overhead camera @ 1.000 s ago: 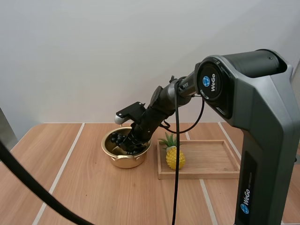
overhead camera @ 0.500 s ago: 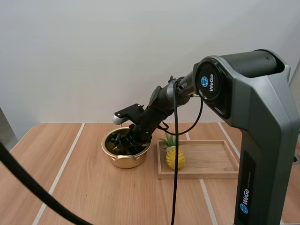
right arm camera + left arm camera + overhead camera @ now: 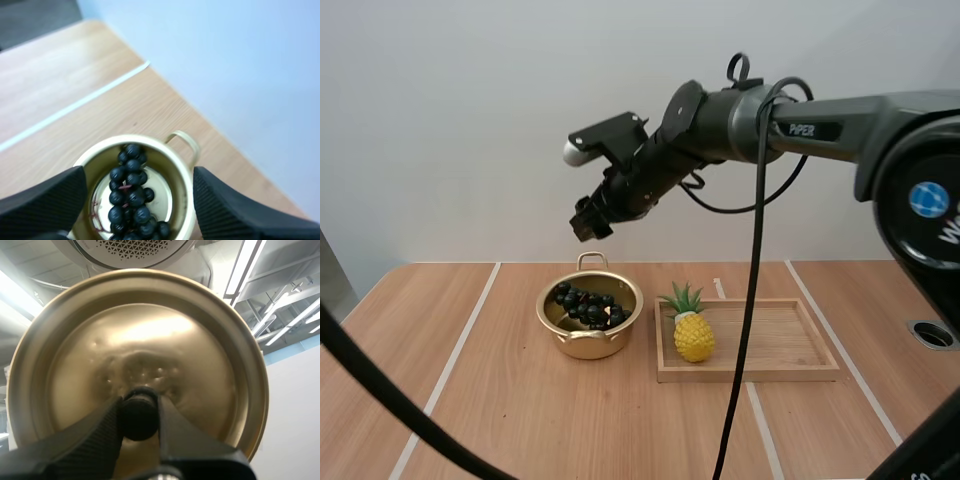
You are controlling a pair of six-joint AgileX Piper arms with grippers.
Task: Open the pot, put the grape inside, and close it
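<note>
One lid (image 3: 135,335), gold, is pinched at its black knob (image 3: 139,416) by the left gripper (image 3: 140,407), fingers clamped on it. On the table (image 3: 470,400), the open pot (image 3: 582,346) is seen just left of the wooden tray (image 3: 770,348), with the grapes (image 3: 588,308) lying inside. The right gripper (image 3: 588,222) is held high above the pot, fingers apart, nothing between them. A toy pineapple (image 3: 693,336) lies on its side at the tray's left end.

1 light wooden table (image 3: 470,400), 3 pale seams running front to back. 1 shallow rectangular wooden tray (image 3: 770,340) at 3 o'clock from table centre. 1 yellow toy pineapple with green crown (image 3: 693,335) on its side at tray's 9 o'clock end.
</note>
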